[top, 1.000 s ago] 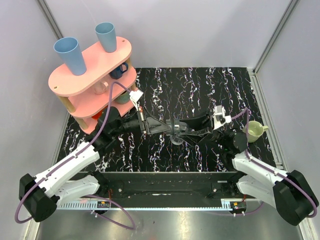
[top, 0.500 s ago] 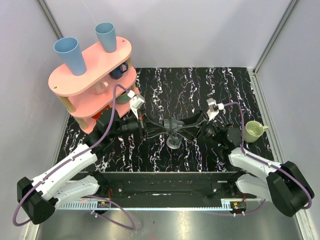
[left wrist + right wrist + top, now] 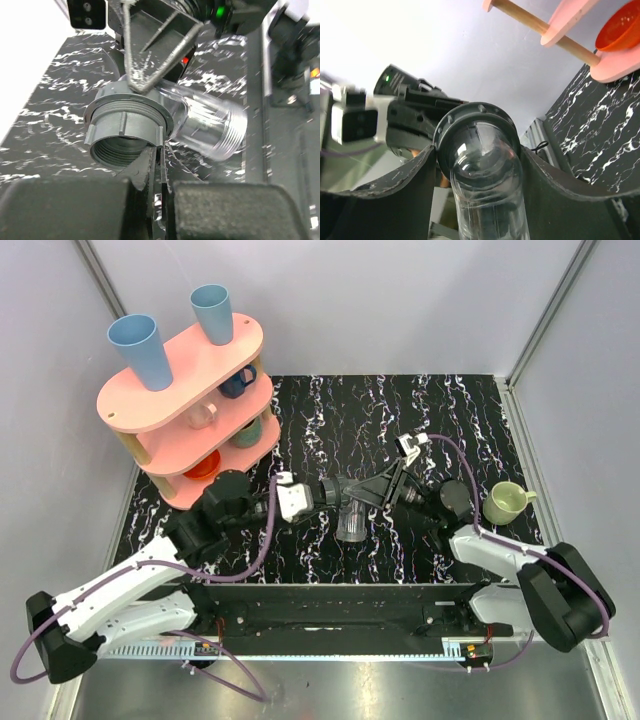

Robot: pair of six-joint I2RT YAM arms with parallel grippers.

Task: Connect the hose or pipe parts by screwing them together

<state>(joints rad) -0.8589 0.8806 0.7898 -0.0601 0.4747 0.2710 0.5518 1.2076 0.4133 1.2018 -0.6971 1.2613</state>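
Your right tool (image 3: pixel 480 172) pinches the clear pipe elbow (image 3: pixel 210 122) from both sides, over the middle of the black marbled bench (image 3: pixel 450 410) — the grey threaded nut (image 3: pixel 125 125) sits on one end of it. Your left tool (image 3: pixel 157 156) is pressed together, tips just under the nut's rim — contact can't be told.

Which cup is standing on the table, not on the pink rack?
The pale green mug beside the right arm; the others sit on the pink rack.
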